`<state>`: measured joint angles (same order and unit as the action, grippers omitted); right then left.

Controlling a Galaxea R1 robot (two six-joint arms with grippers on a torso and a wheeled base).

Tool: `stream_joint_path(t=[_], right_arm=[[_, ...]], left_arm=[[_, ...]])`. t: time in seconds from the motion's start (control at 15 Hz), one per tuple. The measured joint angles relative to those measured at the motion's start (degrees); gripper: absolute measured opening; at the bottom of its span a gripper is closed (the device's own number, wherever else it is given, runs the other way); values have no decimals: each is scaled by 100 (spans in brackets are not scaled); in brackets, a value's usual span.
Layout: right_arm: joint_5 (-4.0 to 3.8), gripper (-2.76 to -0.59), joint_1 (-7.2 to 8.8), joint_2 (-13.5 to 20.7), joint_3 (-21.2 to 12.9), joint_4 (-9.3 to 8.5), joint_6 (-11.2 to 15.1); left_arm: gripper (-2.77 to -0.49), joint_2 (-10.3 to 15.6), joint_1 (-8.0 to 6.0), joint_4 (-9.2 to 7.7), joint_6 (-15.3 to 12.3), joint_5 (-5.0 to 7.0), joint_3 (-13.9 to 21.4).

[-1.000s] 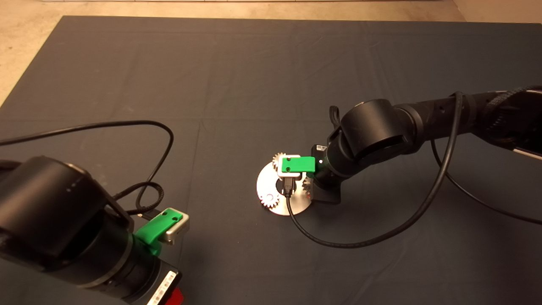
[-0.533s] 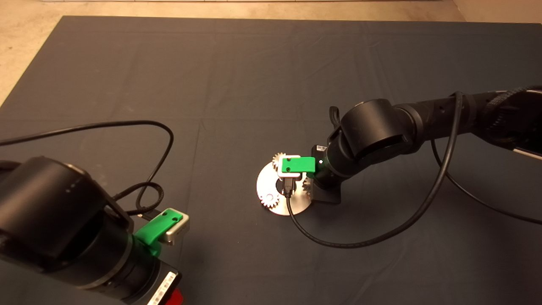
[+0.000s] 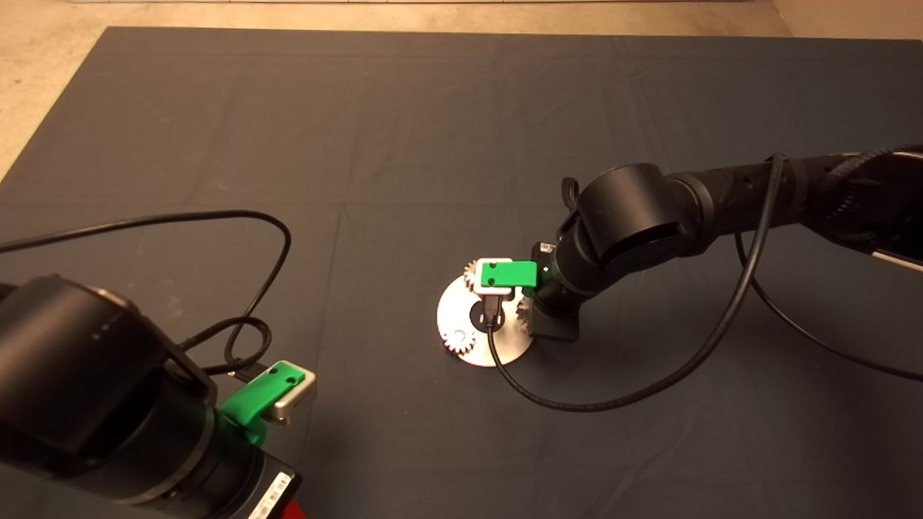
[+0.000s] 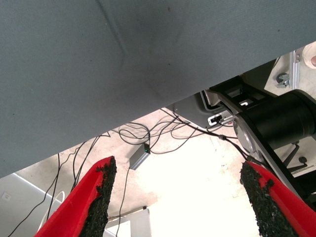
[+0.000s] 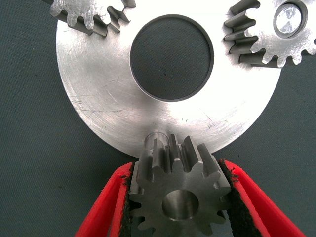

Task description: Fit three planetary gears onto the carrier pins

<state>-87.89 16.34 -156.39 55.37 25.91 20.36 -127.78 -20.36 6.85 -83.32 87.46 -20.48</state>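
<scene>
- Left gripper [image 4: 177, 197], lower left of the head view: parked off the work, jaws wide, nothing held.
- Plate [image 3: 451, 317], centre on the table mat [image 3: 288, 144]: two planetary gears already seated on carrier pins, one at its lower left [image 3: 457, 339], one at its upper edge [image 3: 470, 271].
- Right gripper [image 5: 177, 197]: jaws clamped on the third gear [image 5: 177, 185] across its teeth, tilted, just short of the bare pin [image 5: 154, 135].
- Judgement: gear is stiff, dense, slick steel; a flank grip leaves the bore free.
</scene>
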Motion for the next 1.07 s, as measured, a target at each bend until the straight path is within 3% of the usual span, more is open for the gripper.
stream_joint_path(t=[1.07], right_arm=[[2,-226,-118,-15,0,-6,0]], left_arm=[[-150,5,0,-2,6,0,1]])
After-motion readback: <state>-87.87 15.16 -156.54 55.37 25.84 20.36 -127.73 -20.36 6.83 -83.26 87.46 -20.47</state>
